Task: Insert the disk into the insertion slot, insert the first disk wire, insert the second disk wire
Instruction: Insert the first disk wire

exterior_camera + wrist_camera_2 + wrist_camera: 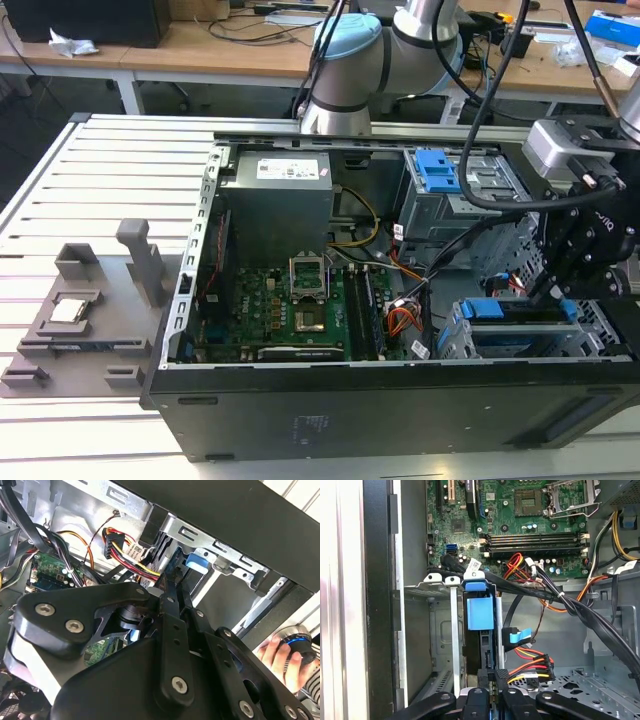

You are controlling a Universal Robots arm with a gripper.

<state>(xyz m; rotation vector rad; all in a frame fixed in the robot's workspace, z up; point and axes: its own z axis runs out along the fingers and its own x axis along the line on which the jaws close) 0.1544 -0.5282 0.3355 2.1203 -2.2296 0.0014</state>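
The disk (pixel 479 645) stands edge-on inside the insertion slot (pixel 451 645), its blue caddy tab (pixel 480 612) facing out. In the exterior view the disk (pixel 512 312) lies in the grey cage (pixel 520 342) at the case's front right corner. My gripper (pixel 493 692) is against the disk's rear edge, fingers close together on it, beside a black connector (pixel 501 674) with red, yellow and black leads (pixel 532 666). The fingers (pixel 172 587) reach toward the blue tab (pixel 196 562). A blue-tabbed wire connector (pixel 518 636) hangs beside the disk; I cannot tell whether it is plugged in.
The motherboard (pixel 300 305) and a taller cage with a blue latch (pixel 440 172) fill the case. Thick black cable bundles (pixel 580 612) cross above the cage. A hand (pixel 280 652) holds a round device outside the case. A grey fixture (pixel 85 310) lies on the slatted table.
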